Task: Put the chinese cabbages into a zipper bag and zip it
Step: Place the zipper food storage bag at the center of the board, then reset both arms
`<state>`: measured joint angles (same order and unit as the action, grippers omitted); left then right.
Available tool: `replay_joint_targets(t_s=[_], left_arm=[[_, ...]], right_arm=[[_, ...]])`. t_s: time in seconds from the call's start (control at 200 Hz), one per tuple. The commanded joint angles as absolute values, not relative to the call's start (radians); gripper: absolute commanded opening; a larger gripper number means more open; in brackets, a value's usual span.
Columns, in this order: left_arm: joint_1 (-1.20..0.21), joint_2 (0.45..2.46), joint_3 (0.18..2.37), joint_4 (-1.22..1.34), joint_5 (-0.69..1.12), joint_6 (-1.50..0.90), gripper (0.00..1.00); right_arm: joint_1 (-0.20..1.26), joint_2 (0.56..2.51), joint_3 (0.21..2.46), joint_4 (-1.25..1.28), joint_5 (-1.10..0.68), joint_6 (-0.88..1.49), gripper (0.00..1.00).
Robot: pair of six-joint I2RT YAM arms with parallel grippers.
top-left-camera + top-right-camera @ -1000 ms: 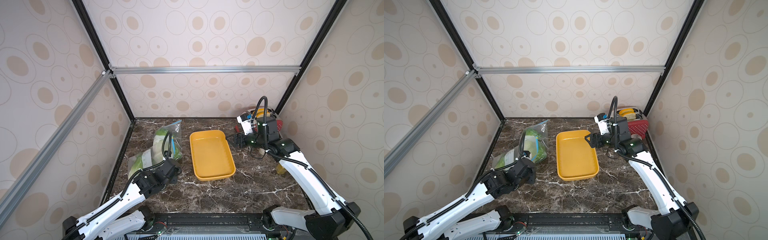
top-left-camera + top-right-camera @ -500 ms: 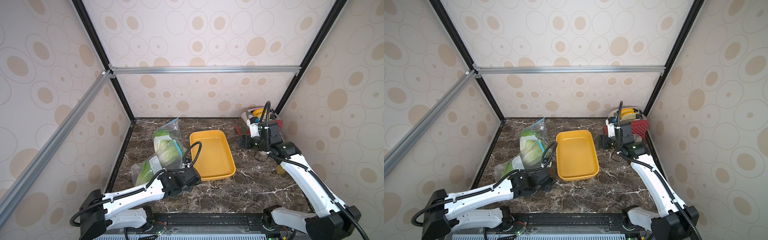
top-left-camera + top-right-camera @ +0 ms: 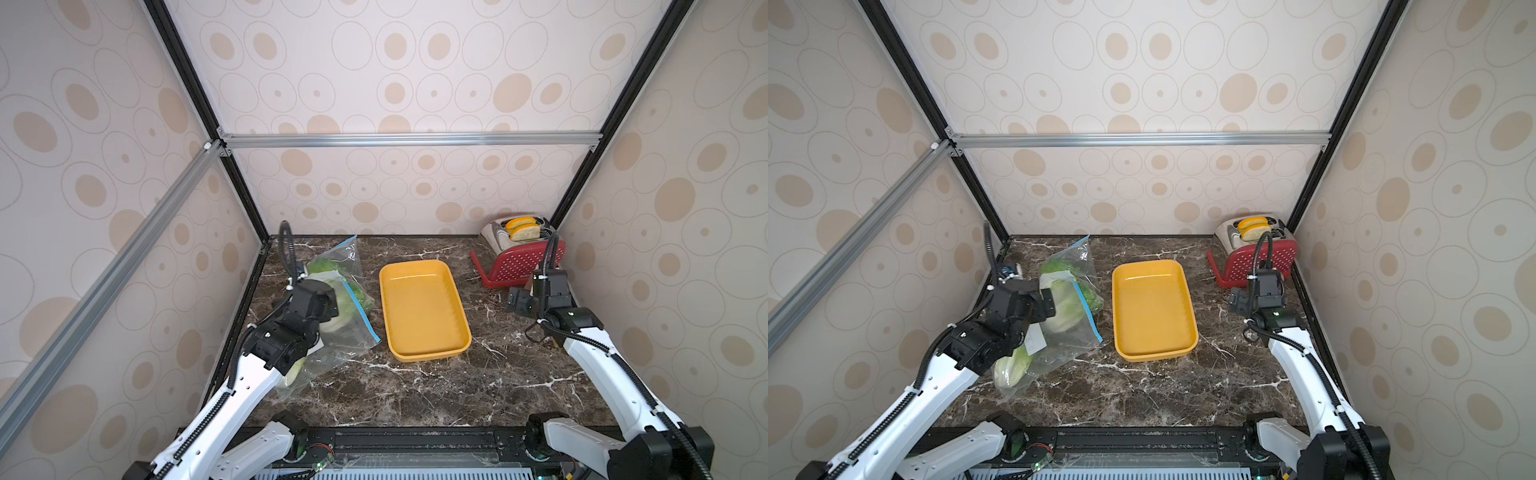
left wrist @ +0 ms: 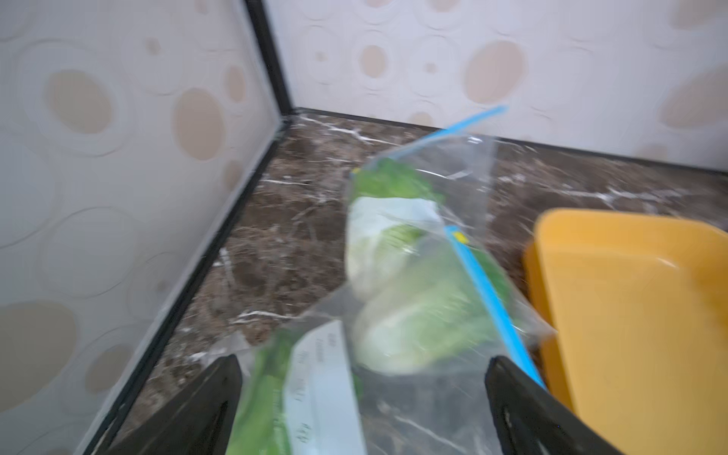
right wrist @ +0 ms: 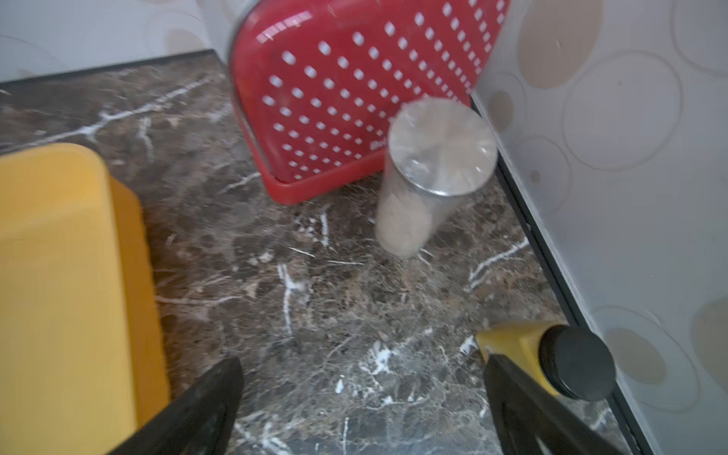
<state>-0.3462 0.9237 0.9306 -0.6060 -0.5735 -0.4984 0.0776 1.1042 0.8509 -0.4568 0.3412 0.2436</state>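
A clear zipper bag (image 3: 353,332) (image 3: 1077,332) with a blue zip strip (image 4: 484,291) lies at the table's left side. The chinese cabbages (image 3: 1065,309) (image 3: 347,309) (image 4: 425,323) show inside it, green leaves and white bases. One more cabbage (image 3: 1013,368) lies at the bag's near end. My left gripper (image 4: 366,378) (image 3: 1047,305) hovers over the bag, open, nothing pinched between its fingers. My right gripper (image 5: 362,378) (image 3: 517,301) is open over bare table near the right wall. Whether the zip is sealed I cannot tell.
An empty yellow tray (image 3: 424,309) (image 3: 1152,307) sits mid-table beside the bag. A red toaster (image 3: 519,259) with bread stands in the back right corner. A metal-lidded shaker (image 5: 429,173) and a yellow bottle with black cap (image 5: 551,354) stand by the right wall.
My left gripper has gone from shut to open, and its arm swung toward the front middle, then back over the bag. My right gripper drew back toward the right wall and opened wider.
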Motion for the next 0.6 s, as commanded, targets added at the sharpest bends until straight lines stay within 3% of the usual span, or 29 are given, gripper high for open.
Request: replay_joint_targets(t_s=[0.0,0.13,0.315,0.446,0.591], left_arm=[[-0.157,0.944,0.802,-0.455,-0.624,-0.457,0.99],[-0.109,0.988,0.619,-0.188,-0.73,-0.389,0.99],[-0.099,1.117,0.453,0.171,-0.707,-0.292,0.99],[-0.088,1.219,0.378,0.478,-0.608,-0.172,0.99],[-0.074,1.331,0.429,0.575,-0.446,-0.082,0.99]], right_arm=[[0.06,1.11,0.751,-0.328,0.462,0.221,1.0],[0.048,1.107,0.613,-0.142,0.48,0.168,1.0],[0.043,1.23,0.485,0.194,0.396,0.125,1.0],[0.044,1.332,0.495,0.326,0.337,0.083,1.0],[0.03,1.405,0.468,0.57,0.215,0.027,1.0]])
